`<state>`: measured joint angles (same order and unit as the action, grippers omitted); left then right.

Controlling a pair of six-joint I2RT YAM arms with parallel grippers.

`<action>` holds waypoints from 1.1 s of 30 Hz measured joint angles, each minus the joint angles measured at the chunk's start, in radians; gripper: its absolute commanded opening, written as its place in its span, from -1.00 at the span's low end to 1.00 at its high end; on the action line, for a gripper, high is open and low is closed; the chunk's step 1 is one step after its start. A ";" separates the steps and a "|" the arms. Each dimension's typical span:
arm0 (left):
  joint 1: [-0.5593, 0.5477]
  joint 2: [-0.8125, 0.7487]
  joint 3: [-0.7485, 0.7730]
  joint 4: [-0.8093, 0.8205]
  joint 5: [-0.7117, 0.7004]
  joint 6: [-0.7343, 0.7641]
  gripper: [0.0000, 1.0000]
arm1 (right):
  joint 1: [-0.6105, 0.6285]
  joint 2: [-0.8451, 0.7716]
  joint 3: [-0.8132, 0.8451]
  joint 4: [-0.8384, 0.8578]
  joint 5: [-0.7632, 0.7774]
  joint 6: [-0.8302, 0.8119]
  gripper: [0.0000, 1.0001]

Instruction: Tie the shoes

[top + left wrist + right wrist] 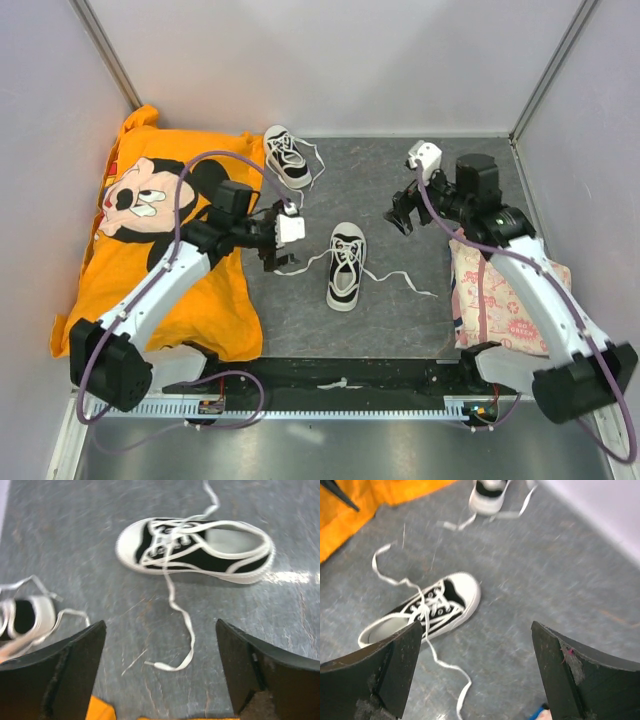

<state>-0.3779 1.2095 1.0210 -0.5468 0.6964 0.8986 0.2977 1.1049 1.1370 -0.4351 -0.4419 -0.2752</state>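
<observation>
One black-and-white shoe (345, 265) lies mid-mat, toe toward the back, its white laces loose to both sides. The other shoe (287, 155) lies at the back, laces also loose. My left gripper (275, 258) is open and empty, just left of the near shoe; in its wrist view (160, 627) it hovers over a lace end (170, 666), with the near shoe (195, 550) beyond and the other shoe (22, 617) at the left edge. My right gripper (400, 215) is open and empty, right of the shoes; its wrist view (476, 627) shows the near shoe (427, 612) and the far shoe (490, 492).
An orange Mickey Mouse cloth (160, 230) covers the left side, its edge under my left gripper. A pink patterned cloth (500, 300) lies at the right under my right arm. Grey walls close in the back and sides. A black strip (340, 375) runs along the front edge.
</observation>
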 measured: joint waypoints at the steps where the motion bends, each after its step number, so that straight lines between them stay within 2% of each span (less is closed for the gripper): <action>1: -0.030 0.005 -0.012 -0.002 -0.006 0.029 0.73 | 0.001 0.039 0.015 -0.016 -0.013 -0.002 0.97; 3: -0.069 0.032 -0.029 -0.003 -0.009 0.072 0.60 | 0.000 0.122 0.026 -0.055 -0.020 -0.010 0.96; 7: -0.092 0.164 -0.033 0.003 -0.014 0.144 0.09 | 0.000 0.214 0.026 -0.183 -0.011 -0.019 0.96; 12: -0.096 0.321 -0.034 0.032 -0.019 0.224 -0.02 | 0.000 0.218 0.026 -0.288 0.002 -0.027 0.96; 18: -0.102 0.430 -0.030 0.124 -0.040 0.268 -0.11 | 0.000 0.230 -0.002 -0.359 0.023 -0.035 0.96; 28: -0.113 0.539 0.055 0.169 -0.045 0.308 -0.24 | 0.000 0.270 -0.018 -0.396 0.045 -0.035 0.96; 33: -0.124 0.567 0.063 0.165 -0.053 0.324 -0.22 | 0.000 0.291 -0.018 -0.397 0.052 -0.046 0.96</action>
<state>-0.5018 1.7767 1.0836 -0.3817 0.6434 1.2228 0.2977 1.3960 1.1194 -0.8322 -0.3901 -0.3214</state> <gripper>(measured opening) 0.375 0.982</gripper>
